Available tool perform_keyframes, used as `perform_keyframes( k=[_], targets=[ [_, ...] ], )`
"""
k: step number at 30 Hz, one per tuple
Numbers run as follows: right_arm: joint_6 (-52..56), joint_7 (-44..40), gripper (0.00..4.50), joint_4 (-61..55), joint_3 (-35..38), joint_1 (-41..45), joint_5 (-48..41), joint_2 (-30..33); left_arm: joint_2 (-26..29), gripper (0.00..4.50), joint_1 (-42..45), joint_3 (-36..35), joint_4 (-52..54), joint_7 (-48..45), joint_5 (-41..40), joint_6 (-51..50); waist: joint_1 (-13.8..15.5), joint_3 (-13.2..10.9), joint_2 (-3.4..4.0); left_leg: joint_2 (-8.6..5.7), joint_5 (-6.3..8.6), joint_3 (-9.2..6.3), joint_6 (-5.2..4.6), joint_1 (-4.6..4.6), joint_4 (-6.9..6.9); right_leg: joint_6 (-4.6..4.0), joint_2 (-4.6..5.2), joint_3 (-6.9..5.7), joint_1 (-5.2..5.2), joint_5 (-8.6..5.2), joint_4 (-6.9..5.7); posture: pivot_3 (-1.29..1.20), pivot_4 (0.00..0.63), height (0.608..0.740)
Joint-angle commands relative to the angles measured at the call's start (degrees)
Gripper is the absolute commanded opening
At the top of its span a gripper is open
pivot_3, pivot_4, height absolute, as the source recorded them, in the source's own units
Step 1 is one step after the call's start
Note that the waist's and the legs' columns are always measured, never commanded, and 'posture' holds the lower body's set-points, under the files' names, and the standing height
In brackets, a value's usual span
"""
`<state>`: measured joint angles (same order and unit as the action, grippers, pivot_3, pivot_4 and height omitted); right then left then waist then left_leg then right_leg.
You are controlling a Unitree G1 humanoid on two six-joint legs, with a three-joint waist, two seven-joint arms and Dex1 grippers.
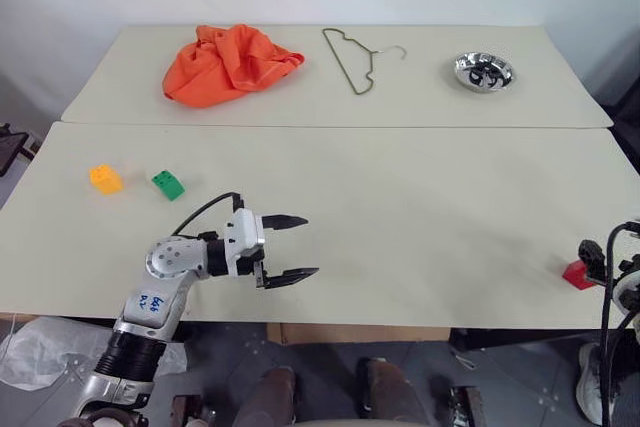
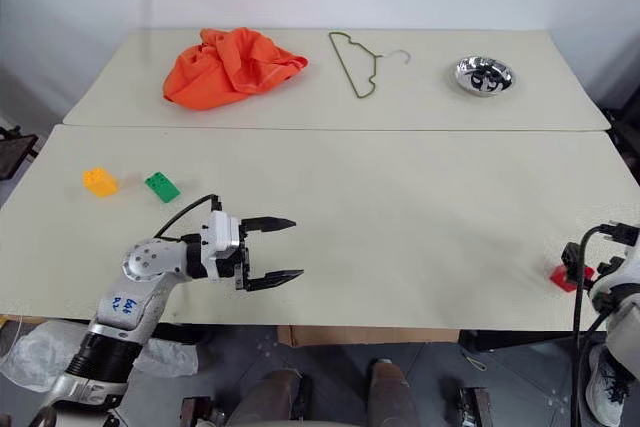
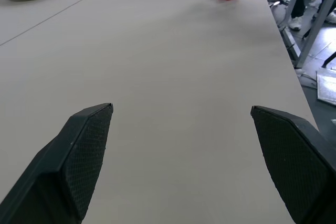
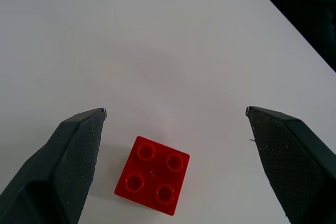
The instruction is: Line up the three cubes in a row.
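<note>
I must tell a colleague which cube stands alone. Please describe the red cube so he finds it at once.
Look at the near table, at its right front corner. The red cube stands there beside the right hand, four studs up; the yellow-orange cube and green cube sit together at the far left.

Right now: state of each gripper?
Left gripper: open, holding nothing.
Right gripper: open, holding nothing, red cube between its fingers.

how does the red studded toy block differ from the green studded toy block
The red studded toy block sits alone near the table's right front edge, between the right gripper's open fingers; the green studded toy block lies far left beside a yellow-orange block, tilted. Both are small studded blocks.
</note>
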<state>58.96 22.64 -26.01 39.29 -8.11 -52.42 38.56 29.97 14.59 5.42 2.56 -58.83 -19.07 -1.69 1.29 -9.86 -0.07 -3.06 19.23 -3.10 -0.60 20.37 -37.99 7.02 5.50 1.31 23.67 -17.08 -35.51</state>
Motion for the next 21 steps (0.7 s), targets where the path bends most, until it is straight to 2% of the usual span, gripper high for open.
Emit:
perform_keyframes(
  k=[1,6,9,14,16,18,21],
  targets=[
    [2.7,2.6,4.5,-0.3,0.8,1.7,1.7,-2.5,1.0,4.49,-1.0,-1.5,3.9,0.7,-0.8,-0.7,0.0,0.0,0.0,0.0,0.0,0.0,0.0,0.0,0.0,0.0,0.0,0.0,0.0,0.0,0.0,0.0,0.15,0.74],
    [7.1,4.0,4.5,-2.9,0.2,2.8,1.4,-7.0,1.6,4.49,-2.6,-2.3,5.7,0.9,-1.0,-1.6,-0.1,0.0,0.01,0.01,0.07,0.0,-0.13,0.0,0.01,0.0,0.0,0.01,0.01,0.0,0.0,0.0,0.15,0.74],
    [8.0,4.2,3.98,-3.8,0.2,3.2,2.6,-8.4,1.7,4.5,-2.9,-2.4,6.2,0.9,-1.1,-1.9,-0.1,0.0,0.02,0.01,0.11,0.0,-0.19,0.0,0.01,0.0,0.0,0.02,0.01,0.0,0.0,0.0,0.15,0.74],
    [9.3,3.9,2.33,-4.9,-0.3,4.5,4.2,-10.2,1.6,4.5,-2.8,-3.0,7.0,-0.9,-3.6,-1.3,-0.2,0.0,0.02,0.02,0.11,0.0,-0.19,0.0,0.01,0.0,-0.02,0.01,0.02,0.0,0.0,0.0,0.15,0.74],
    [8.5,3.0,1.59,-5.0,-0.6,5.7,4.6,-11.2,2.4,4.5,-3.4,-2.7,8.0,-4.5,-4.9,0.7,-0.3,0.0,0.03,0.02,0.11,0.0,-0.19,0.0,0.01,0.0,-0.02,0.02,0.02,0.0,0.0,0.0,0.15,0.74],
    [5.4,-1.4,1.48,-4.9,-2.5,7.1,4.7,-11.3,3.7,4.5,-4.2,-2.3,8.9,-6.2,-6.1,-1.3,-0.6,0.0,0.04,0.03,0.11,0.0,-0.18,0.0,0.03,0.0,-0.02,0.01,0.02,0.0,0.01,0.0,0.15,0.74],
    [-3.0,-18.9,1.48,-4.8,-8.1,8.6,4.1,-8.4,3.4,4.5,-4.6,-2.8,8.9,-4.7,-5.8,-2.1,-1.3,0.0,0.06,0.02,0.15,0.01,-0.26,0.0,0.04,0.0,-0.03,0.02,0.02,0.0,0.02,0.0,0.15,0.74]
  ],
)
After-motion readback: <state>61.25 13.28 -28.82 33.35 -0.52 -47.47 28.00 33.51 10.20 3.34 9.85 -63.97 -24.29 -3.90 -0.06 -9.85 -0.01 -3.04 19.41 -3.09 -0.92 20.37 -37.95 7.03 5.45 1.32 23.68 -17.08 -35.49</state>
